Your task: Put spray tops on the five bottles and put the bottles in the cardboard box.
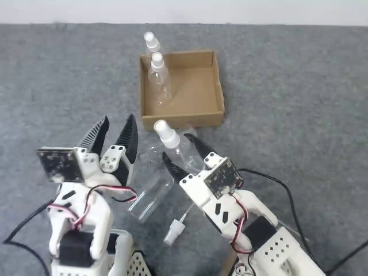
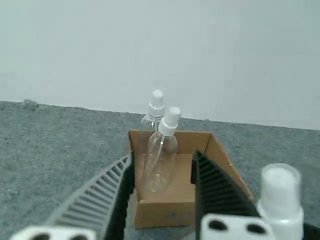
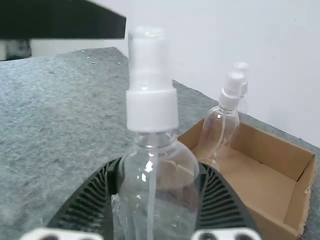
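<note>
Bottle (image 3: 151,125) base hidden within right claw (image 3: 157,170)

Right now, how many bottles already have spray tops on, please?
3. The first bottle stands inside the cardboard box, the second bottle in its far left corner, the third bottle in the right gripper. Uncapped bottles lying between the arms might hide another.

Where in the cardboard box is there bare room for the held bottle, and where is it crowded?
The box floor is bare from the standing bottles to the right wall. Crowded: the carpet between the arms, with lying bottles and a loose spray top near the right claw.
</note>
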You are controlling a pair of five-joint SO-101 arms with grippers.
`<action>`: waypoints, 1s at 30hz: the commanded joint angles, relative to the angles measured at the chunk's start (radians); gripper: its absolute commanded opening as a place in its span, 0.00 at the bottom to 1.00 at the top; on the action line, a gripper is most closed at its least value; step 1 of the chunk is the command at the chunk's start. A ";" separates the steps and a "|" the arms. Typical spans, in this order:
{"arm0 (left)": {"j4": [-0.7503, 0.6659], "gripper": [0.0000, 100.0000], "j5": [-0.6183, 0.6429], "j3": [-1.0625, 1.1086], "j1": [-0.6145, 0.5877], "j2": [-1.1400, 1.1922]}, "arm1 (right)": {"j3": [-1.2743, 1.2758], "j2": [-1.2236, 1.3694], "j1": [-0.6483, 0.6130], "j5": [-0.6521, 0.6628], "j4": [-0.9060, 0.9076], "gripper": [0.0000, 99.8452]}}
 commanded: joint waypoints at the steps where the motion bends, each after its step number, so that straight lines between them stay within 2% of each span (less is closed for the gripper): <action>1: -0.040 0.17 -0.005 0.018 0.040 -0.003 | -0.011 -0.022 0.013 -0.009 -0.019 0.03; 5: -0.038 0.17 -0.011 0.045 0.124 -0.003 | -0.011 -0.022 0.013 -0.009 -0.019 0.03; 17: -0.032 0.17 -0.244 0.099 0.358 -0.003 | 0.005 -0.022 0.013 -0.009 -0.019 0.03; 30: -0.029 0.17 -0.262 0.097 0.371 -0.003 | 0.021 -0.022 0.019 -0.009 -0.018 0.03</action>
